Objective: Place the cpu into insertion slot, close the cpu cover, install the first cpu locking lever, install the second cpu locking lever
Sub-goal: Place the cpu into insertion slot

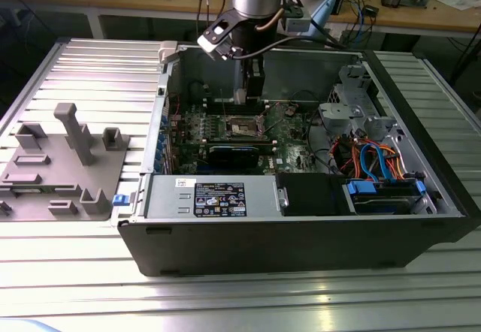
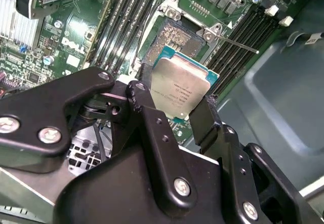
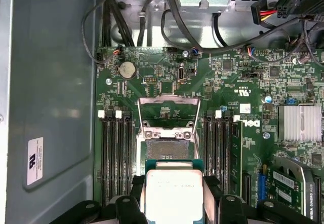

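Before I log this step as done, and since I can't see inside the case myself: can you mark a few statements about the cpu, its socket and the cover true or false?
1. The gripper is shut on the small, flat, square cpu with the pale silver metal top. True.
2. The cpu sits in the motherboard's square socket. False: the socket is bare, and the cpu is held in the gripper, not seated.
3. The thin silver metal cpu cover frame lies closed over the socket. False: it is swung open, off the socket.
4. Long black memory slots run on both sides of the socket. True.
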`<action>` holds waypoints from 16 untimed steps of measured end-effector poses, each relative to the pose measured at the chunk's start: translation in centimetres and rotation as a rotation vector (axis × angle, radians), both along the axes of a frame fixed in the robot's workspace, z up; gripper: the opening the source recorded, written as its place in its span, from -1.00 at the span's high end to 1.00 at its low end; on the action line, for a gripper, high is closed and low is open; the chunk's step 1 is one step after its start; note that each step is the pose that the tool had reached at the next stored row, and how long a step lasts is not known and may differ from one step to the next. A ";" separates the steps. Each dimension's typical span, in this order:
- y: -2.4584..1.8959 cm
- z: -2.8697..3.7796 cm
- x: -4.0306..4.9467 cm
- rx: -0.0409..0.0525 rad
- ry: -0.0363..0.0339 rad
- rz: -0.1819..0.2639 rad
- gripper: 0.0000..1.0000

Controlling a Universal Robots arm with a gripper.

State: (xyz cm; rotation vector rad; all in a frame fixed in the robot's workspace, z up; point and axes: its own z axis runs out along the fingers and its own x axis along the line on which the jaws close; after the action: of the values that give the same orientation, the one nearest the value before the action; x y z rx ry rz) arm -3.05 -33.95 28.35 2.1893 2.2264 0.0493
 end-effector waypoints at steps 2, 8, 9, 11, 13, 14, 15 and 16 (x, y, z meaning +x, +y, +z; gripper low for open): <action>0.00 -0.04 0.00 -0.0002 0.0002 0.000 -0.08; 0.00 -0.06 0.02 0.0000 0.0001 0.000 -0.08; 0.00 -0.06 0.02 0.0000 0.0001 0.000 -0.08; 0.00 -0.06 0.03 -0.0001 0.0001 0.000 -0.08; 0.00 -0.06 0.04 0.0000 0.0000 0.000 -0.08; 0.01 -0.13 0.05 0.0003 -0.0001 0.000 -0.08; 0.00 -0.41 0.04 0.0000 -0.0002 0.000 -0.08; 0.00 -0.78 0.07 0.0000 -0.0002 0.000 -0.08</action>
State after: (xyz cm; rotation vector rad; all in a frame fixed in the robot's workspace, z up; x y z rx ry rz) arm -2.98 -33.95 27.56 2.1890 2.2265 0.0496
